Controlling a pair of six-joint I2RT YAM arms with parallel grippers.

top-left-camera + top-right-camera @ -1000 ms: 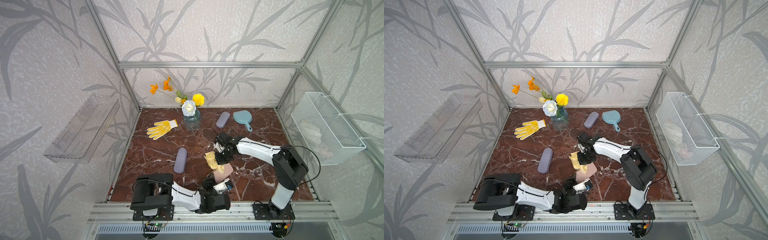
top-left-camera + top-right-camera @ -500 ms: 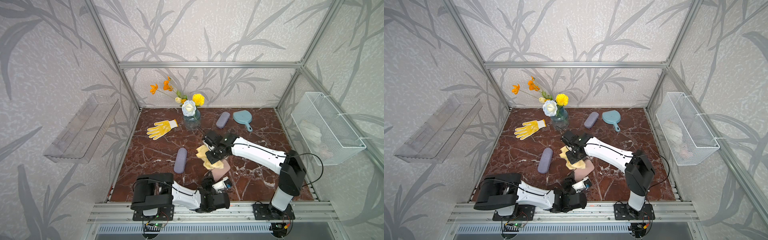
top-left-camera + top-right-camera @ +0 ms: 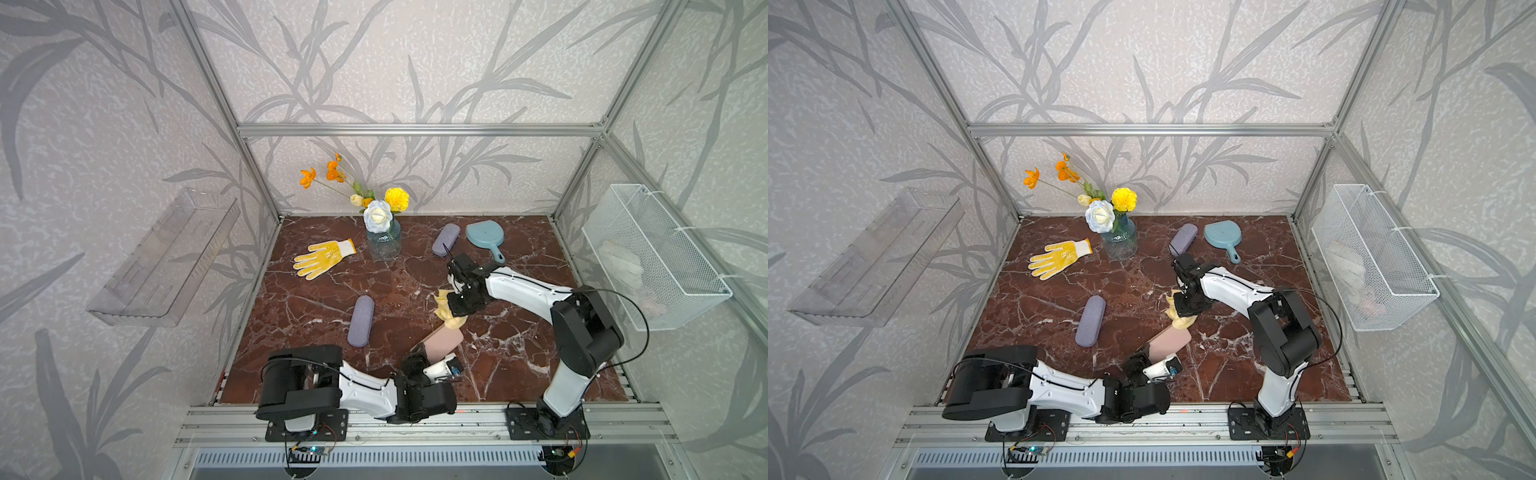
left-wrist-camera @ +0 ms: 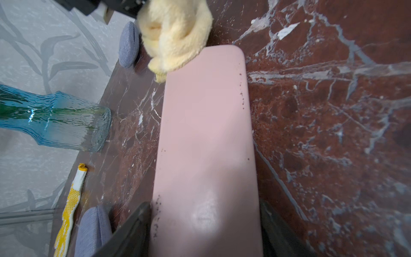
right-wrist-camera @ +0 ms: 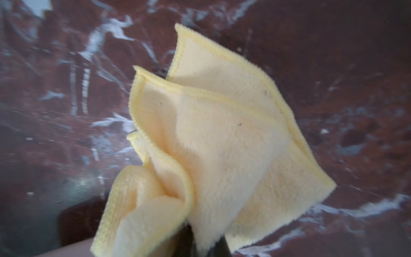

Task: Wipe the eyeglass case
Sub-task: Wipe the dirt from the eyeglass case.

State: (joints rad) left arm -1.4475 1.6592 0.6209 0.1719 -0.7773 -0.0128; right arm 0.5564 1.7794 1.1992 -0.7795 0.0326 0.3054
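Note:
A pink eyeglass case (image 3: 442, 343) (image 3: 1169, 340) (image 4: 206, 144) lies slantwise near the front of the marble table, with dark specks along its edges. My left gripper (image 3: 432, 358) (image 3: 1152, 359) (image 4: 204, 207) is shut on its near end, one finger on each long side. My right gripper (image 3: 455, 311) (image 3: 1183, 311) (image 5: 200, 233) is shut on a bunched yellow cloth (image 3: 444, 307) (image 3: 1177, 322) (image 4: 175, 33) (image 5: 211, 133). The cloth hangs at the far end of the case and touches its corner. The right fingertips are hidden in the cloth.
Two grey-purple cases (image 3: 360, 321) (image 3: 445, 240) lie on the table, one left of centre and one at the back. A blue hand mirror (image 3: 484, 237), a glass vase of flowers (image 3: 383, 245) and a yellow glove (image 3: 322, 259) are at the back. A wire basket (image 3: 656, 257) hangs on the right wall.
My right gripper swept the cloth left and away from the case, then came back right to the case's far end. The left gripper and the case have stayed put.

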